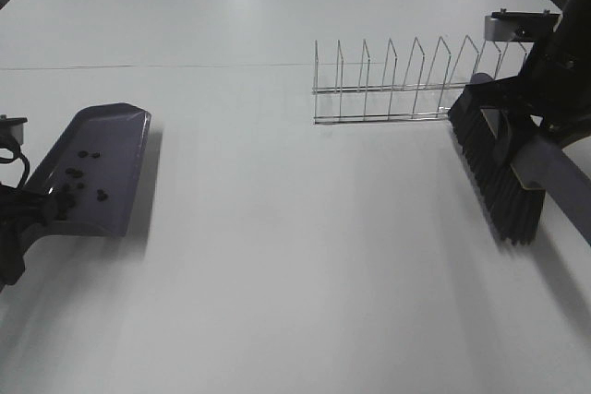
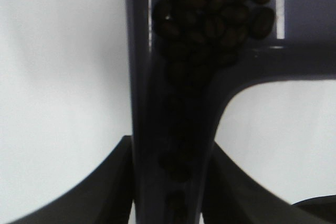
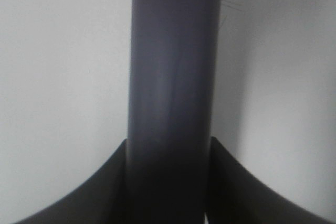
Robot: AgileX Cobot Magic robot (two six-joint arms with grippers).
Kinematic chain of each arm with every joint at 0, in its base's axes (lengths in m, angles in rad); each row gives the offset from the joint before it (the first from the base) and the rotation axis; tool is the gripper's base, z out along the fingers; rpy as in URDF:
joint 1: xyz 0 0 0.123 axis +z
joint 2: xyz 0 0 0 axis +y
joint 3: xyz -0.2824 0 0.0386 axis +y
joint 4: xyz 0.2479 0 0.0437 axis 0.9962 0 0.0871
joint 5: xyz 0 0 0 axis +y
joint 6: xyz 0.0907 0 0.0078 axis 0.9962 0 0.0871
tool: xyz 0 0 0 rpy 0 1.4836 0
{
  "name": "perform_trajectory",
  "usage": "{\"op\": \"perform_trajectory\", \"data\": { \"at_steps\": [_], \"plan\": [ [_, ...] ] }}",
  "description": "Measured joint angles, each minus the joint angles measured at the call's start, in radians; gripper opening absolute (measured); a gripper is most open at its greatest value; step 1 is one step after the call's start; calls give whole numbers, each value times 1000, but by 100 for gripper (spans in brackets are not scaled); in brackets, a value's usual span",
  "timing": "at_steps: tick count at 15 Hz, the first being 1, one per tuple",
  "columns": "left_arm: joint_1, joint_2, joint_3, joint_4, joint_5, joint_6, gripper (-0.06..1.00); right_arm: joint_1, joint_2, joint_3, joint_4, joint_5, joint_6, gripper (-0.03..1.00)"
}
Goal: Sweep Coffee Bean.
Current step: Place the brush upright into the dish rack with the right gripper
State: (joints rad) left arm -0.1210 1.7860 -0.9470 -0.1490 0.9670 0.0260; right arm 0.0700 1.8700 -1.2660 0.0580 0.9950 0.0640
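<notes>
A purple-grey dustpan (image 1: 102, 168) is held at the far left, tilted, with several dark coffee beans (image 1: 78, 177) in it. My left gripper (image 1: 18, 214) is shut on the dustpan's handle (image 2: 173, 145); in the left wrist view the beans (image 2: 210, 14) have piled toward the handle end. My right gripper (image 1: 545, 99) is shut on the brush handle (image 3: 170, 98) at the far right. The brush (image 1: 499, 173) with dark bristles hangs just above the table. No loose beans show on the table.
A wire dish rack (image 1: 416, 85) stands on the white table (image 1: 295, 265) at the back right, right next to the brush head. The table's back edge runs along the top.
</notes>
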Motion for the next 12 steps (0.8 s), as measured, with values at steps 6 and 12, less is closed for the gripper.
{"op": "perform_trajectory", "data": {
  "at_steps": [6, 12],
  "plan": [
    [0, 0, 0, -1, -9, 0, 33, 0, 219, -282, -85, 92, 36, 31],
    [0, 0, 0, -6, -9, 0, 33, 0, 427, -634, -123, 193, 36, 31]
  ]
}}
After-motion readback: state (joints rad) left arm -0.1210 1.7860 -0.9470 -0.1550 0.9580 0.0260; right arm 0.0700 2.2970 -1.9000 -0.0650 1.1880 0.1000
